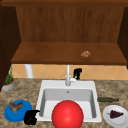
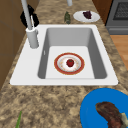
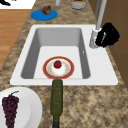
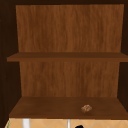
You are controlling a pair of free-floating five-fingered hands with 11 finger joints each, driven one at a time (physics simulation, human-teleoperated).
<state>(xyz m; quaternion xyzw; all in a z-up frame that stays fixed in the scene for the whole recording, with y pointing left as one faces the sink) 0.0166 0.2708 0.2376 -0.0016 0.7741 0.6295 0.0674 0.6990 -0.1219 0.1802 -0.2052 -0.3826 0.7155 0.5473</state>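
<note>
Tap at frame centre, and the right hand sits just beside it, fingers curled toward the lever without clearly gripping, placed as if to work it. Lower left, the left hand hangs at the sink corner beside the blue plate, fingers curled on nothing. Down in the basin, a red-rimmed plate carries a strawberry. A bottle lies on the worktop, right.
</note>
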